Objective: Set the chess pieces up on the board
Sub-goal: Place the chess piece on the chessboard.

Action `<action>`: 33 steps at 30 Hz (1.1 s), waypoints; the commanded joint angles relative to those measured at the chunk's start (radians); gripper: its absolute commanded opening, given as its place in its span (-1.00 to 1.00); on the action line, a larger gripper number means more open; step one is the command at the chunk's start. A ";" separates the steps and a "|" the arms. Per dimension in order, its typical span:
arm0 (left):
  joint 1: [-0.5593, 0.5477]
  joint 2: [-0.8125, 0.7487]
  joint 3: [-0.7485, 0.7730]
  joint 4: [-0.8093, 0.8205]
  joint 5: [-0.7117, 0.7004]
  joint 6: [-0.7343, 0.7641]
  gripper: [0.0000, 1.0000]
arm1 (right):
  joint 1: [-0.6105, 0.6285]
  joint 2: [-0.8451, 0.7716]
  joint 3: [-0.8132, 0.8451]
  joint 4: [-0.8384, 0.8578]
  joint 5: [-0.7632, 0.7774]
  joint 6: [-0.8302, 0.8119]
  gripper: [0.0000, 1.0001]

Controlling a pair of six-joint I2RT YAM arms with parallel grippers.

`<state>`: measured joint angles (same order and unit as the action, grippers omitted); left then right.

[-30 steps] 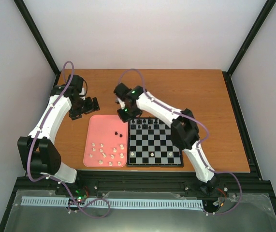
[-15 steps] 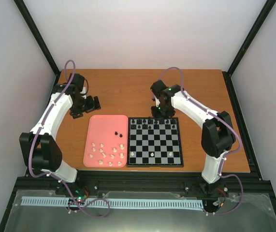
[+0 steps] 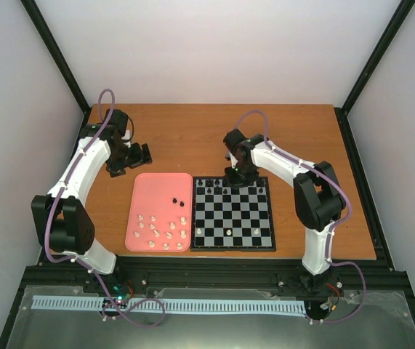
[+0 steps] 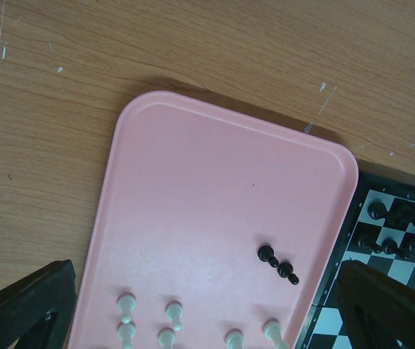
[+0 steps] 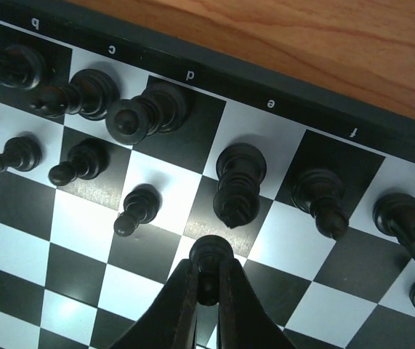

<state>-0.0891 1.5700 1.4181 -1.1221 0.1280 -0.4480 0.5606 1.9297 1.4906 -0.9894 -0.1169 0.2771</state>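
- Bench (image 3: 301, 138): orange-brown wood under everything, with both arms rising from its 6 o'clock edge.
- Chequered board (image 3: 225, 211): black and white squares inside a thin black border, toward the bench's 6 o'clock side, its middle rows bare.
- Pink tray (image 3: 156, 190): just beside the board, at its 9 o'clock.
- Right gripper (image 3: 238, 173): a second ago it hung over the board's 11 o'clock corner. It then swung out toward 1 o'clock and has now come back to the 12 o'clock edge. Its jaws are clamped on a black pawn (image 5: 211, 254), held just above the second row near the e file. I judge the delivery nearly done, with only lowering and release left.
- Left gripper (image 3: 131, 161): unmoved at the tray's 11 o'clock, jaws spread wide with nothing between them.
- Black pieces (image 3: 222, 186): small and glossy, crowded along the board's 12 o'clock rows. Two more (image 4: 278, 263) wait on the tray, close together.
- Cream pieces (image 3: 162, 229): clustered at the tray's 6 o'clock end.
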 commanded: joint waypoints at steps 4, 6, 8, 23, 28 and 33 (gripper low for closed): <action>0.009 0.009 0.034 0.002 0.001 0.011 0.99 | -0.005 0.033 0.011 0.019 0.006 -0.017 -0.94; 0.009 0.009 0.035 0.002 0.000 0.012 0.99 | -0.005 0.041 0.013 0.019 0.005 -0.017 -0.94; 0.009 0.010 0.033 0.002 -0.002 0.012 0.99 | -0.005 0.047 0.010 0.020 0.004 -0.016 -0.94; 0.009 0.015 0.020 0.008 -0.001 0.012 0.99 | -0.005 0.076 -0.009 0.021 0.014 -0.020 -0.92; 0.009 0.009 0.010 0.010 -0.005 0.012 0.99 | -0.005 0.067 -0.017 0.021 0.017 -0.018 -0.87; 0.008 0.003 0.007 0.010 -0.002 0.012 0.99 | -0.005 0.049 -0.031 0.023 0.015 -0.017 -0.60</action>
<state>-0.0887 1.5810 1.4178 -1.1217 0.1276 -0.4480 0.5606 1.9926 1.4757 -0.9722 -0.1123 0.2657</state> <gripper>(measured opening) 0.997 0.147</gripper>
